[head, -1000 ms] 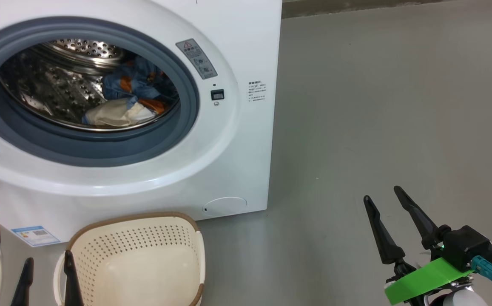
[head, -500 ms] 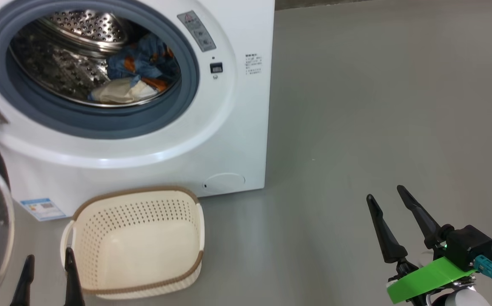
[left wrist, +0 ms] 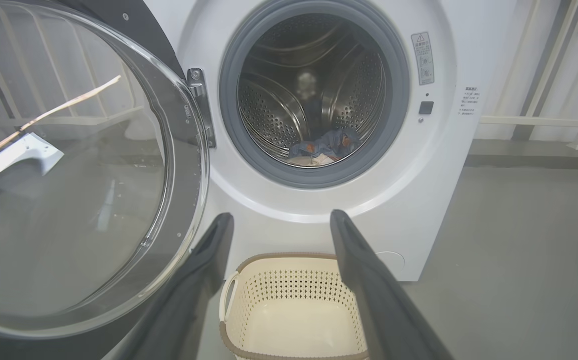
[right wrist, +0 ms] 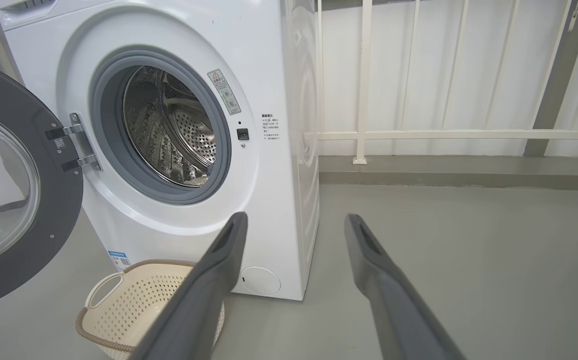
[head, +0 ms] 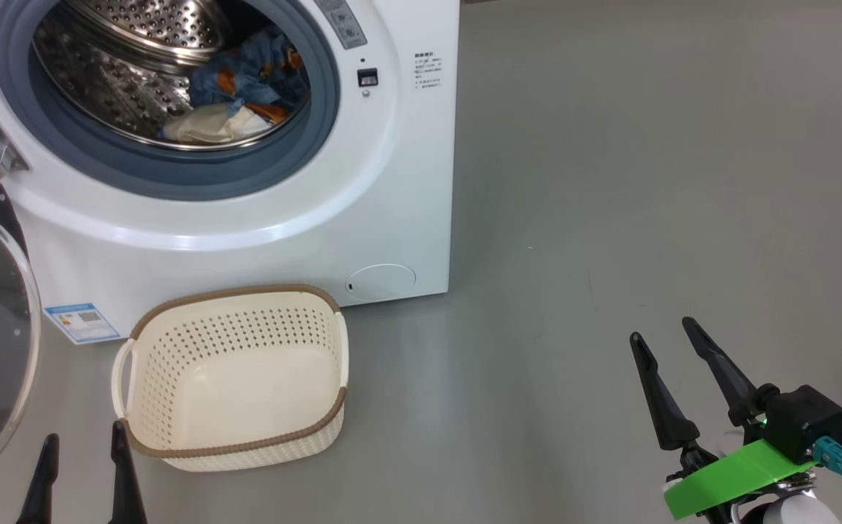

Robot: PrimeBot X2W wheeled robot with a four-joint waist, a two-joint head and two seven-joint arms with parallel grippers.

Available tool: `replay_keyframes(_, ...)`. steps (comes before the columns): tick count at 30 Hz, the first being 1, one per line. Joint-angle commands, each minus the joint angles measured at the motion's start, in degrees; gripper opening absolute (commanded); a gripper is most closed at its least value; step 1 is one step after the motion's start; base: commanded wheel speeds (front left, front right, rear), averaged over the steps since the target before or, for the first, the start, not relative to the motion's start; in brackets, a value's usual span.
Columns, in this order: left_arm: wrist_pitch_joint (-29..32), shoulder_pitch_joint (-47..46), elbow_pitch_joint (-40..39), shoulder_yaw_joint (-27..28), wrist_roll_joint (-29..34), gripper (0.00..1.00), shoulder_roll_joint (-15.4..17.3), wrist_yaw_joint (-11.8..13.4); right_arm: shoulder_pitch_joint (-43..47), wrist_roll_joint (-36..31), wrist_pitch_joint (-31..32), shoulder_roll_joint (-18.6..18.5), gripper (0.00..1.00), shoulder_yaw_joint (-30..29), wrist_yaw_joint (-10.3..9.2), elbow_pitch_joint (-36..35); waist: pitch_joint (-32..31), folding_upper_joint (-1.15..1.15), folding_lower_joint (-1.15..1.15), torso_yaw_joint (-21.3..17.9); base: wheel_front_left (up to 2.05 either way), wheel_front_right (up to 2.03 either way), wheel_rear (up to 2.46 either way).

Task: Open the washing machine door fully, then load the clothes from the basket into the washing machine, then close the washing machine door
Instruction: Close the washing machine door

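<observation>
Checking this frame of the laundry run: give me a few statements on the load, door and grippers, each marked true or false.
1. The basket on the floor is empty. True.
2. The washing machine door is shut. False: it stands swung wide open.
3. The clothes lie inside the washing machine. True.
4. The right gripper holds the cream garment. False: its jaws are open and empty, above bare floor.
5. The left gripper is open. True.
</observation>
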Motion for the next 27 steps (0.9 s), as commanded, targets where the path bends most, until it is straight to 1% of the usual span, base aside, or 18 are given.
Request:
replay_keyframes(1, -0.2, -2.0, -1.8, 1.7, 0.1, 1.00, 0.5, -0.1, -0.1, 0.2, -0.3, -0.5, 1.00, 1.1, 0.16, -1.2, -0.1, 0.00, 0.00, 0.0, 0.00, 0.00, 0.00)
replay_keyframes(17, -0.2, -1.1, -2.1, 1.1, -0.2, 1.00, 0.5, 0.2, 0.6, 0.0, -0.3, -0.4, 1.00, 1.3, 0.16, -1.1, -0.9, 0.00, 0.00, 0.9, 0.00, 0.00, 0.00)
replay_keyframes(23, -0.2, -0.9, -2.0, 0.8, -0.4, 1.00, 0.5, 0.4, 0.5, -0.1, -0.3, -0.4, 1.00, 1.5, 0.16, -1.1, -1.0, 0.00, 0.00, 1.9, 0.00, 0.00, 0.00)
replay_keyframes(27, -0.2, -0.9, -2.1, 0.8, -0.2, 1.00, 0.5, 0.6, 0.6, -0.1, -0.3, -0.5, 1.00, 1.9, 0.16, -1.0, -1.0, 0.00, 0.00, 3.5, 0.00, 0.00, 0.00)
